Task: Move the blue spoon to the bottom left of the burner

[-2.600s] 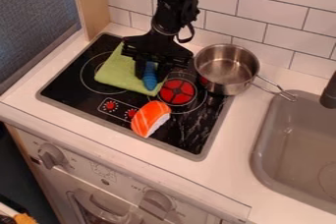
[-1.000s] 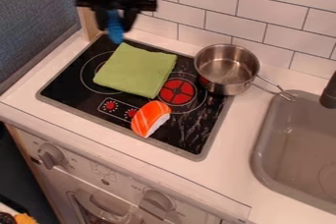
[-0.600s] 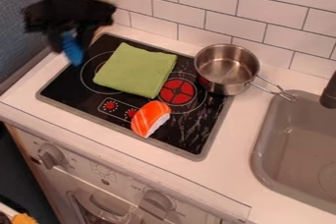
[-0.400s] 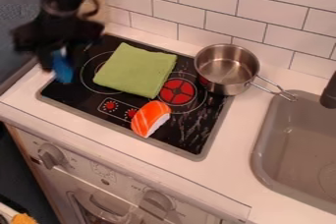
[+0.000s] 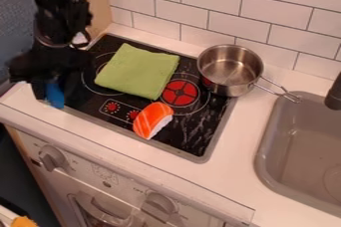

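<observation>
As the hand point(image 5: 51, 88) has the blue spoon point(image 5: 56, 98) gripped at the bottom-left corner of the burner point(image 5: 188, 140), we'd mark pickup and carry basically done, leaving set-down (can't tell if it's touching), release and backing off.

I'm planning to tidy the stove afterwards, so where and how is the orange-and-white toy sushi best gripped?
Probably across the middle of the toy sushi, from straight above, squeezing its two long sides. It is longer than wide and lies slantwise on the black stovetop. Its far end lies near the folded green cloth, so the middle seems safer.
</observation>
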`<state>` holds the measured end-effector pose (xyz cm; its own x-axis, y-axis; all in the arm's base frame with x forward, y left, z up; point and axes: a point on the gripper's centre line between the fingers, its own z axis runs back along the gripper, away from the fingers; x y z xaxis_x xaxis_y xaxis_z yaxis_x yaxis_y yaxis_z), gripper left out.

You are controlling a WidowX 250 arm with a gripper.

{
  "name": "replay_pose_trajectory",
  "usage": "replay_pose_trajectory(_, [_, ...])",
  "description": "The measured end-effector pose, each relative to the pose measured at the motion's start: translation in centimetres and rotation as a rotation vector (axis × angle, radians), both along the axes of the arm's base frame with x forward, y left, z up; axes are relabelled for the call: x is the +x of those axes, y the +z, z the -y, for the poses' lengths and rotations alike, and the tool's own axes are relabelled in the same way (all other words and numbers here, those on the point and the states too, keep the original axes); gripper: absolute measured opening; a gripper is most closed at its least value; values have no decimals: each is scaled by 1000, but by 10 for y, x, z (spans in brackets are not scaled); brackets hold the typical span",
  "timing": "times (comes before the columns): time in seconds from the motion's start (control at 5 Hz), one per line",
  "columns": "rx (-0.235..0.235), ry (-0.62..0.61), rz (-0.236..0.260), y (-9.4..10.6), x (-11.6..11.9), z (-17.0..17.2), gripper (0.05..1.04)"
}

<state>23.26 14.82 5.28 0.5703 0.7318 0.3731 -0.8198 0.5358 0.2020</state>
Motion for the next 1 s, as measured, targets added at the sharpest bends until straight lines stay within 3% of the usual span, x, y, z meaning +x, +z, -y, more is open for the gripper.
replay_pose_trajectory(0.2, [-3, 15, 42, -17, 4, 10, 446])
replay_pose_trajectory(0.4, [-7, 3, 18, -28, 11, 11, 446])
replay_pose_trajectory(0.6, [-1, 39, 50, -30, 17, 13, 514])
replay_pose_trajectory(0.8, [-13, 40, 84, -32, 20, 15, 822])
replay_pose_trajectory(1.0, [-28, 42, 82, -36, 17, 20, 1010])
